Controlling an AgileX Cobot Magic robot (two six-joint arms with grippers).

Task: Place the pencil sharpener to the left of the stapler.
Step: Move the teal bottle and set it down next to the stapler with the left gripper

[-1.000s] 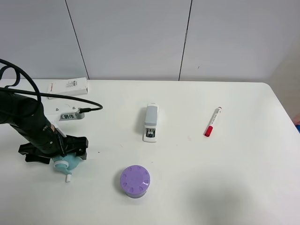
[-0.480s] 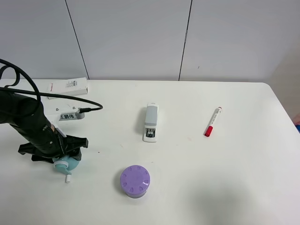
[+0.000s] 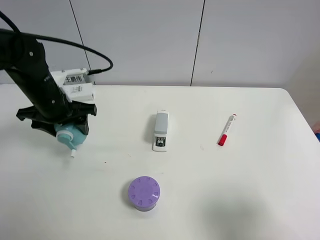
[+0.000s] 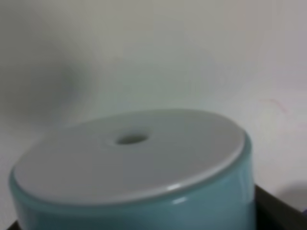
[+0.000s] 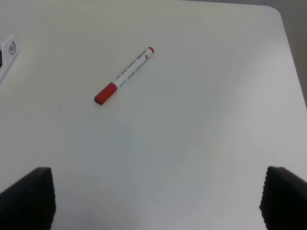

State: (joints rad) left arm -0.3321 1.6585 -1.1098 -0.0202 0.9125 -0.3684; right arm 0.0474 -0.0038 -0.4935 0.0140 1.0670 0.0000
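The teal pencil sharpener (image 3: 74, 135) hangs above the table at the left, its white crank handle (image 3: 73, 152) pointing down. My left gripper (image 3: 60, 123) is shut on it from above. In the left wrist view the sharpener (image 4: 144, 191) fills the lower half of the frame, showing a pale flat face with a small hole. The grey and white stapler (image 3: 160, 131) lies near the table's middle, well to the right of the sharpener. My right gripper (image 5: 158, 194) is open over bare table, its dark fingertips (image 5: 29, 194) at the frame's corners; it is out of the exterior view.
A purple round lidded container (image 3: 144, 193) stands near the front, between sharpener and stapler. A red-and-white marker (image 3: 226, 129) (image 5: 123, 76) lies right of the stapler. A white box with red print (image 3: 81, 91) sits at the back left, partly behind the left arm.
The left arm has risen and moved toward the back of the table, lifting the pencil sharpener off the surface. Nothing else has moved.
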